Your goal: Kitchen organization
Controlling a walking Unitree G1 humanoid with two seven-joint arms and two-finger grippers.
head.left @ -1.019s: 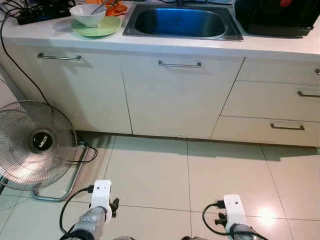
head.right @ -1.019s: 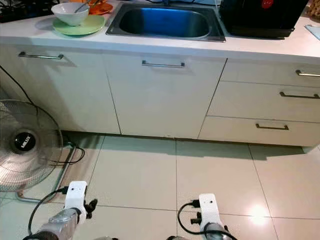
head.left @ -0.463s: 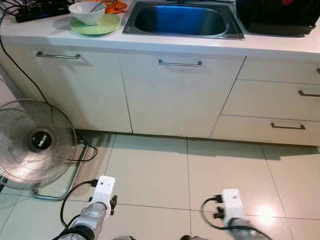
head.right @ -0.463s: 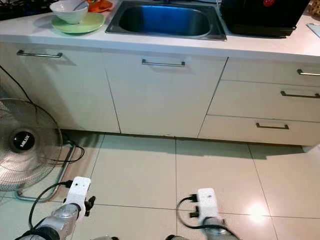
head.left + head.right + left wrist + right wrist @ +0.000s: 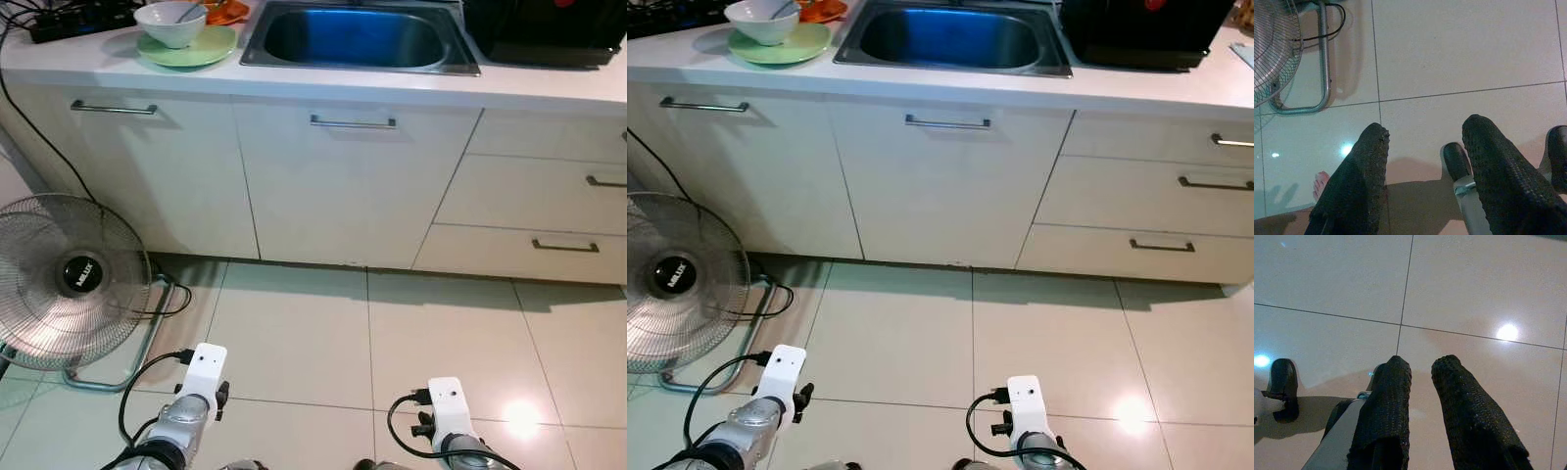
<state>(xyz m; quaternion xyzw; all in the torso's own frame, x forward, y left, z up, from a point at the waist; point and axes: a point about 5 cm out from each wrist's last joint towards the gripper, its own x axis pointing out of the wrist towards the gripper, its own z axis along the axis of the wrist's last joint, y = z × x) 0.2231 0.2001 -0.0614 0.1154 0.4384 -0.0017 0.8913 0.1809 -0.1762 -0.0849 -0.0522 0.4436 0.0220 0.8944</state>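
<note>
Above pale floor tiles before white cabinets, both hands open, empty

My fingers are matt black with a rough, knobbly texture. The floor is glossy pale tile that mirrors the lamps. The sink is brushed steel, the fan shiny wire metal, the cabinet doors smooth satin white with metal handles.
</note>
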